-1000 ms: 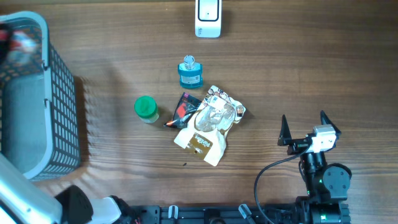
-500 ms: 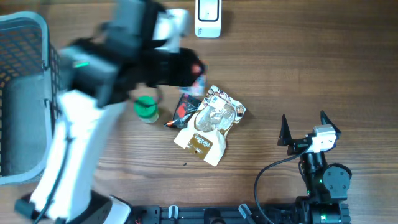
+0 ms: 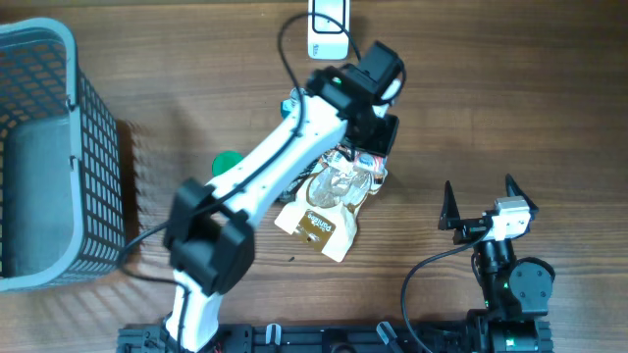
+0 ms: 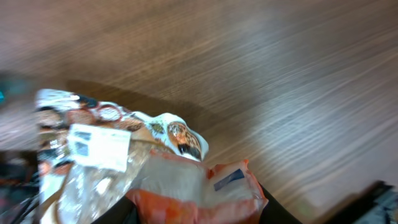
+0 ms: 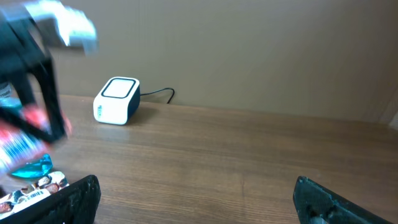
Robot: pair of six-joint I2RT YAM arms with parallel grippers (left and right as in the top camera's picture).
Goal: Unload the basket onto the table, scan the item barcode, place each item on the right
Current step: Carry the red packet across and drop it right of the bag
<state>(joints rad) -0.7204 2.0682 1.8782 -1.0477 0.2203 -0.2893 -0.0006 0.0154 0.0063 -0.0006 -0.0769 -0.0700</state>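
Note:
My left gripper (image 4: 200,214) is shut on an orange and clear packet (image 4: 198,190), which fills the gap between its dark fingers at the bottom of the left wrist view. Seen from overhead, the left gripper (image 3: 379,135) hangs over the top right of the item pile, below the white scanner (image 3: 329,25). The scanner (image 5: 116,99) also stands at the back left in the right wrist view, and the red packet (image 5: 23,142) shows there as a blur. My right gripper (image 3: 481,204) rests open and empty at the lower right, and its wrist view shows the right gripper (image 5: 199,202) over bare wood.
A clear and brown snack bag (image 3: 329,201) lies under the left arm. A green-capped jar (image 3: 226,162) and a blue bottle (image 3: 291,104) are partly hidden by the arm. A grey mesh basket (image 3: 93,167) stands at the left edge.
My left arm has swung from the basket side at the left across to the right, carrying the packet over the pile. The right arm has not moved.

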